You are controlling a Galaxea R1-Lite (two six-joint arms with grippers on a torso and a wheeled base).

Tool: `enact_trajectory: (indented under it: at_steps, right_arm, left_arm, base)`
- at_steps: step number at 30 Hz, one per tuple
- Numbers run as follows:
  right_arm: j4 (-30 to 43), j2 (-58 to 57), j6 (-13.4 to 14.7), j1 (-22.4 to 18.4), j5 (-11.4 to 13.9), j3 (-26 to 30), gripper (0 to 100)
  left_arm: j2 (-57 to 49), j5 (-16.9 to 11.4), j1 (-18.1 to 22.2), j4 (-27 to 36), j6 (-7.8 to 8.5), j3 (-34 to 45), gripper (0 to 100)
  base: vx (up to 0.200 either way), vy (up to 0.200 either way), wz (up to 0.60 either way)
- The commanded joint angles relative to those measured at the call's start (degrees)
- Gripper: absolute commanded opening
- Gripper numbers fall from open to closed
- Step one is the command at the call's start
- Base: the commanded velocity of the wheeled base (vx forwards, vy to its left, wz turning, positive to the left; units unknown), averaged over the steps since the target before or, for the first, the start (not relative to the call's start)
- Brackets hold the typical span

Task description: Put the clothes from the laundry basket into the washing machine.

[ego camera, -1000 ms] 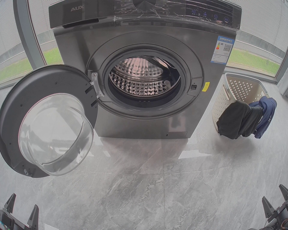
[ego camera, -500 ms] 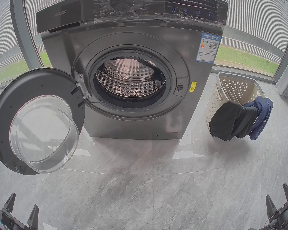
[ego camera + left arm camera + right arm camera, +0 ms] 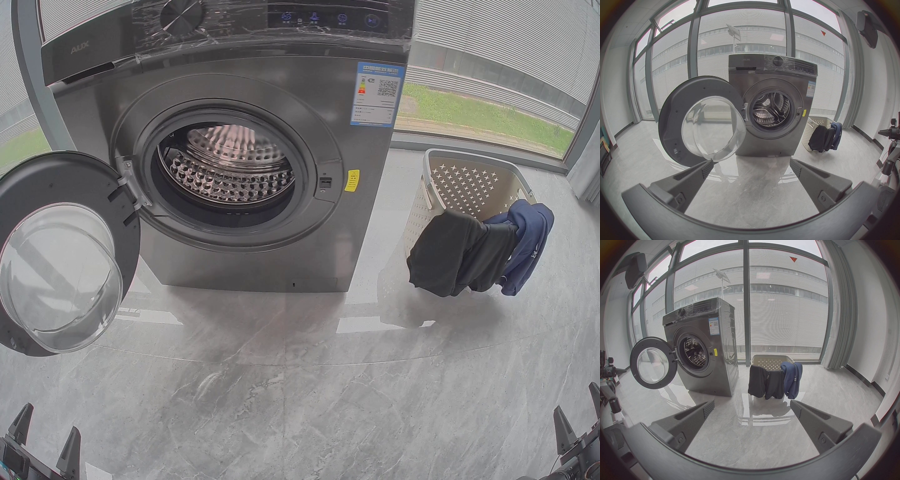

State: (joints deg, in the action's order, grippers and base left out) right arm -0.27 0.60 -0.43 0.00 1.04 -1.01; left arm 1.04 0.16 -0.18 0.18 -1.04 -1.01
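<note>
- Black garment (image 3: 456, 253) and blue garment (image 3: 530, 240) hang over the laundry basket's (image 3: 465, 182) front rim, right of the washing machine (image 3: 340, 212).
- Its door (image 3: 59, 178) stands open to the left.
- My left claw (image 3: 751, 162) and right claw (image 3: 752, 402) are both spread, holding nothing.

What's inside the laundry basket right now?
A black garment and a dark blue garment hang over the near rim of the beige plastic laundry basket. Its star-perforated back wall shows; the garments hide the bottom.
</note>
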Motion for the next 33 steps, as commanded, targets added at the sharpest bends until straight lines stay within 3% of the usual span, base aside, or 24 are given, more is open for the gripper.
enact_trajectory:
  at_steps: [1,8,17,33]
  right_arm:
    - [0.0,-0.6,0.0,0.0,0.0,1.0,100]
    - [0.0,-0.6,0.0,0.0,0.0,1.0,100]
    - [0.0,-0.6,0.0,0.0,0.0,1.0,100]
    - [0.0,-0.6,0.0,0.0,0.0,1.0,100]
  left_arm:
    - [-0.6,0.0,0.0,0.0,-0.02,0.8,100]
    - [-0.7,0.0,0.0,0.0,0.16,0.8,100]
    - [-0.7,-0.2,0.0,0.0,-0.02,0.8,100]
    - [-0.6,-0.1,0.0,0.0,-0.11,0.8,100]
  base:
    - [0.0,-0.2,0.0]
    - [0.0,-0.2,0.0]
    - [0.0,0.0,0.0]
    - [0.188,0.0,0.0]
